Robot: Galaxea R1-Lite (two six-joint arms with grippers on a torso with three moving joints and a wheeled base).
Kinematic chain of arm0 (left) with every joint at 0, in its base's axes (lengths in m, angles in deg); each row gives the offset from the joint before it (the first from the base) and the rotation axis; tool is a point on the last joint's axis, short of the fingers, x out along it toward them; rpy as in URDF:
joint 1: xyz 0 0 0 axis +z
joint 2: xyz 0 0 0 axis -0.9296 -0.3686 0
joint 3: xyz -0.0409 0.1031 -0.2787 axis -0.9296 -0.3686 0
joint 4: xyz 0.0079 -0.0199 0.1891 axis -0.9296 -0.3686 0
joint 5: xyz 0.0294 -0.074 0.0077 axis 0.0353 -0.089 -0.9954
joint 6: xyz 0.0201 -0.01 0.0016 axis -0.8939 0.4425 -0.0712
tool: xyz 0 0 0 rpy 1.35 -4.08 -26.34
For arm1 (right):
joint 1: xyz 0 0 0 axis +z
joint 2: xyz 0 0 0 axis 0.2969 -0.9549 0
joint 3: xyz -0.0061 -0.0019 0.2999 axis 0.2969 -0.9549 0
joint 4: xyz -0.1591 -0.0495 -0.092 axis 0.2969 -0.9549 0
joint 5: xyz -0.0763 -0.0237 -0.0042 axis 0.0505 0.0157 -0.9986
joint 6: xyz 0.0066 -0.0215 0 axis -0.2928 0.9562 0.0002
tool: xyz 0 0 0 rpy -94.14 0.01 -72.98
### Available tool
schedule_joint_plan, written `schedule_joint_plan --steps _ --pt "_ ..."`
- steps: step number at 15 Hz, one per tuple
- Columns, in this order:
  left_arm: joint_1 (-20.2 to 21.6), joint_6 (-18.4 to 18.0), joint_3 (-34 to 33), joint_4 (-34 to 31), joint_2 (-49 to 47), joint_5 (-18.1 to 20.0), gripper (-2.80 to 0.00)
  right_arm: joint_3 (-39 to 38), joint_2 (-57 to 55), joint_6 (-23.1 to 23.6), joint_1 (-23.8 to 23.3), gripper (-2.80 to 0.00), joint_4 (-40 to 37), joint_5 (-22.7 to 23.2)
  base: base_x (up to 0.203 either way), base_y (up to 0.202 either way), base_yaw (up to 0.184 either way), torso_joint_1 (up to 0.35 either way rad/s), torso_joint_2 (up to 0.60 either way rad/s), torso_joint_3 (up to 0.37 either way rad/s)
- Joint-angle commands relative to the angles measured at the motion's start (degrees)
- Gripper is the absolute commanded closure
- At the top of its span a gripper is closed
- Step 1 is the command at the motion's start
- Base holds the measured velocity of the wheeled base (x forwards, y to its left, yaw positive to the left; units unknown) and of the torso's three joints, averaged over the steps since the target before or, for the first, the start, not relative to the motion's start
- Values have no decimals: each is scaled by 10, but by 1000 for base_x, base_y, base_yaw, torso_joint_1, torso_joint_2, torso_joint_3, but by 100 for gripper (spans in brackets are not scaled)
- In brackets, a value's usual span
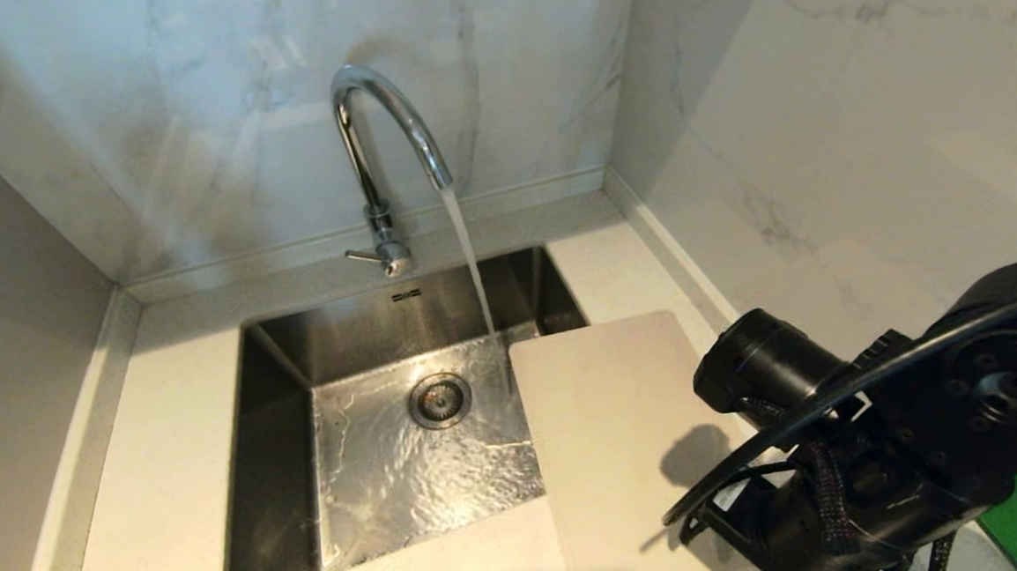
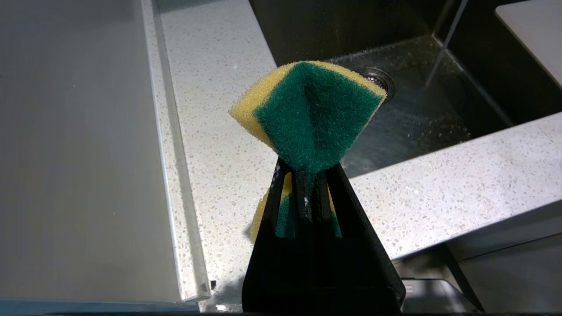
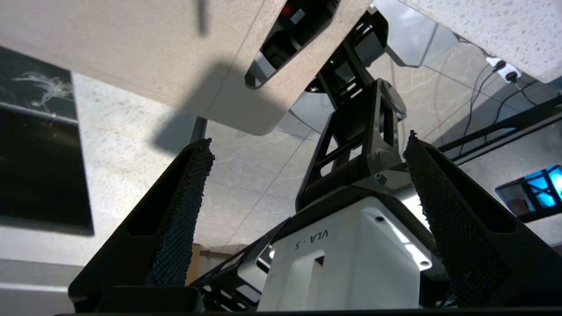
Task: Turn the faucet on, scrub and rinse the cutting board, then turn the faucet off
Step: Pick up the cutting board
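Countertop [image 1: 176, 482], pale speckled stone, fills the corner between two marbled walls and surrounds the steel sink [image 1: 282, 476], whose floor is wet and rippled around a round drain [image 1: 440, 400]. Cutting board [image 1: 615, 438], off-white with rounded corners, lies on the counter at the sink's right edge, its left side overhanging the basin; in the right wrist view its slot-handle end [image 3: 281, 39] projects past the counter's front edge. Faucet [image 1: 376, 143], a chrome gooseneck, stands behind the sink with its side lever low on the stem; a stream of water [image 1: 470, 261] falls from the spout to the basin floor just left of the board's far corner. Right gripper [image 3: 307, 175] is above the board's overhanging end (fingers spread wide, nothing between them), its arm filling the lower right of the head view. Left gripper [image 2: 307, 175] hangs over the counter left of the sink, clamped on a folded yellow-and-green sponge [image 2: 311, 114].
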Motion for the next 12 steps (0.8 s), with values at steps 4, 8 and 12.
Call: schedule_joint_plan --steps 4,8,12 --pt "0 0 -1 0 0 0 0 -61 -28 -35 5 -280 28 -2 0 0 0 0 0 0" --pt "0 0 -1 0 0 0 0 -107 -38 -54 5 -280 69 -3 0 0 0 0 0 0" --pt "0 0 -1 0 0 0 0 -139 -61 -57 4 -280 104 -3 0 0 0 0 0 0"
